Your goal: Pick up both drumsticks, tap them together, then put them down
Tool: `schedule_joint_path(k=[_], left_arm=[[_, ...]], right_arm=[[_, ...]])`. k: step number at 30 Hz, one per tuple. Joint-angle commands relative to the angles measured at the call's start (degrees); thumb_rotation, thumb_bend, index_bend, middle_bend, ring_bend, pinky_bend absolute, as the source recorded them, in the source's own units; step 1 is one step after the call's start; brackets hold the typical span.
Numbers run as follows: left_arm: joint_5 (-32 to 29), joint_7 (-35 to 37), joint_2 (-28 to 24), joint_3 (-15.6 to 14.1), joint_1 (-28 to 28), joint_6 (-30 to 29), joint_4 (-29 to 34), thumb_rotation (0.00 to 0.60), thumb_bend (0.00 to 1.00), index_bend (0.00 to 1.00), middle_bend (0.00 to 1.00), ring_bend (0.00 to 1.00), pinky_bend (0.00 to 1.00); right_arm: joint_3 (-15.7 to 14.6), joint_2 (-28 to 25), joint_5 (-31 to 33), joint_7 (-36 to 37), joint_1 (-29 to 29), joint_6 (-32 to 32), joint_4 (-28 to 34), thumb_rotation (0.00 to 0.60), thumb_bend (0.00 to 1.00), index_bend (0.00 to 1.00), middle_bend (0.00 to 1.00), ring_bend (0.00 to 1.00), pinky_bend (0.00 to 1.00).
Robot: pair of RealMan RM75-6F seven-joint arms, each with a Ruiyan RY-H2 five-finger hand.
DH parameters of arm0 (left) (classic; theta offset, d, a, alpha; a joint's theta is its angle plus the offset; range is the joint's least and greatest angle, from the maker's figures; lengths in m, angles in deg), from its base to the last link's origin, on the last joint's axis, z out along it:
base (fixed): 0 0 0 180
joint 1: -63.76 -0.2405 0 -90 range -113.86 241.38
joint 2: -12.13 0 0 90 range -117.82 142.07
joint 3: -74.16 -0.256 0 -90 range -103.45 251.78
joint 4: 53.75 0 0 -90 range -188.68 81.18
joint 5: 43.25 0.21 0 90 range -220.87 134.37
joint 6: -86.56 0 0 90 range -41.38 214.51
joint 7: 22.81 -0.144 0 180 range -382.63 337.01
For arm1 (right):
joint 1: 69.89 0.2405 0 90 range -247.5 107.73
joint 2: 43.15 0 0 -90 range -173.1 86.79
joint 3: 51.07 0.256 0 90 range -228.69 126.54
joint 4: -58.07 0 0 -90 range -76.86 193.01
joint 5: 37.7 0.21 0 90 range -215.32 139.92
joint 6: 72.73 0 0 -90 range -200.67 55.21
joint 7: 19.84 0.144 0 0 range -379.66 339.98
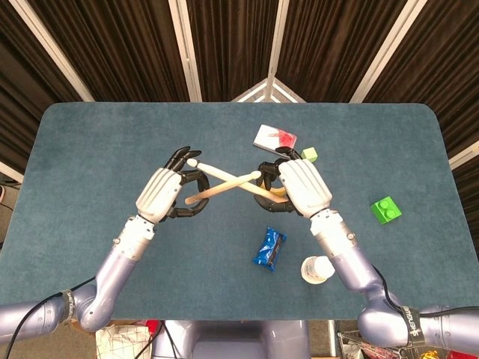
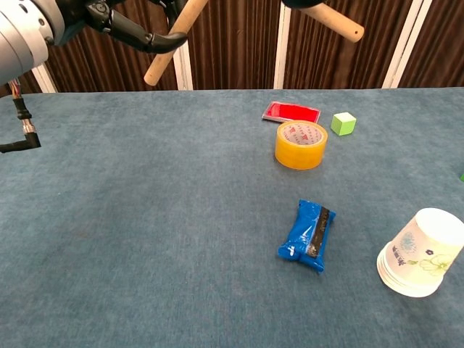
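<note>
Blue felt table (image 1: 97, 142), dark curtains (image 1: 127, 45).

On the blue tabletop (image 2: 145, 217): yellow tape roll (image 2: 301, 144) at centre; red card (image 2: 291, 112) just beside at 11 o'clock; small green cube (image 2: 344, 123) at 2; blue snack packet (image 2: 307, 235) at 6; paper cup (image 2: 420, 251) upside down at 4; green brick (image 1: 386, 210) well apart.

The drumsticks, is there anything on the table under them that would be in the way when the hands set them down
Partly. The left hand has bare table below its drumstick. Under the right hand and its drumstick, the chest view shows a yellow tape roll, with a red card and green cube just behind.
</note>
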Motion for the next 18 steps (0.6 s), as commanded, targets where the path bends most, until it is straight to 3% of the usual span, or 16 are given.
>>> schedule_joint_path(k=[1, 10, 18], left_arm=[[-0.16, -0.13, 0.14, -0.02, 0.08, 0.07, -0.04, 0.6, 0.51, 0.66, 0.62, 0.12, 0.0], [0.51, -0.8, -0.55, -1.41, -0.4, 0.26, -0.44, 0.6, 0.51, 0.66, 0.62, 0.12, 0.0], [4.86, -0.24, -8.14, -6.83, -5.06, -1.04, -1.46, 0.6, 0.51, 0.67, 0.62, 0.12, 0.0]], right_arm=[[-0.06, -0.03, -0.14, -0.04, 0.0, -0.06, 0.15, 0.6, 0.46, 0.74, 0.65, 0.51, 0.16], [-0.18, -0.67, 0.82, 0.25, -0.52, -0.3, -0.48, 0.6, 0.46, 0.74, 0.65, 0.51, 0.16], [-2.65, -1.61, -1.51, 3.11, -3.47, -0.34, -5.84, 0.6, 0.46, 0.74, 0.65, 0.51, 0.15]])
